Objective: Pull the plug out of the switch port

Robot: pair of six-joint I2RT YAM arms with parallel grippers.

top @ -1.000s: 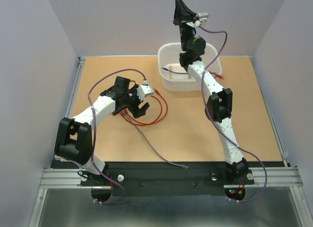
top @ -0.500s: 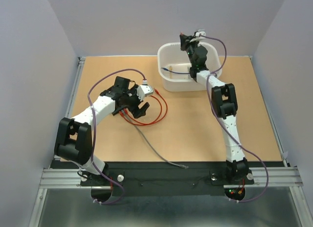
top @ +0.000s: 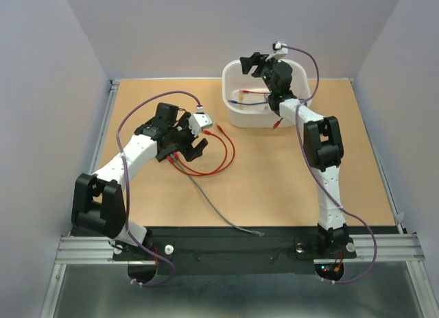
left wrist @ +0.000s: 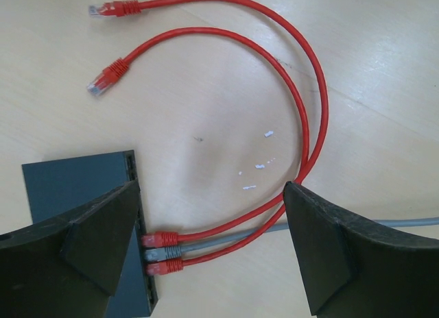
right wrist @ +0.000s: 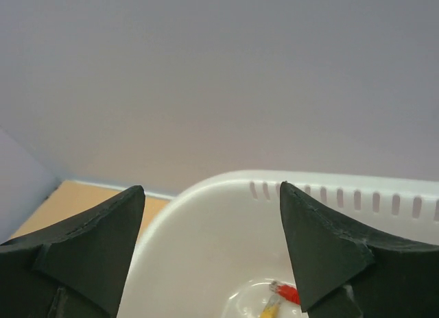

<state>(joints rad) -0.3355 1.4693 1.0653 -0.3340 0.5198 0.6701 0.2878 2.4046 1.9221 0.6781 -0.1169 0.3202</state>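
The switch (left wrist: 75, 188) is a flat dark box lying on the table, partly under my left gripper's left finger. Three plugs sit in its ports side by side: a red plug (left wrist: 161, 238), a grey plug (left wrist: 166, 252) and another red plug (left wrist: 164, 266). My left gripper (left wrist: 211, 194) hovers open right above them, one finger over the switch and the other over the cables, touching nothing. In the top view this left gripper (top: 188, 145) is at centre left. My right gripper (top: 250, 64) stands open and empty over the white tub (top: 236, 118).
Two red cables (top: 230, 150) loop right of the switch, their free ends (left wrist: 106, 78) lying loose. A grey cable (top: 219, 212) runs to the table's near edge. The tub (right wrist: 206, 222) holds a red plug (right wrist: 288, 292) and other cable ends.
My right arm came down from high above the tub to its rim and opened, letting go of a red cable into it. The left gripper shifted slightly and stayed wide open.
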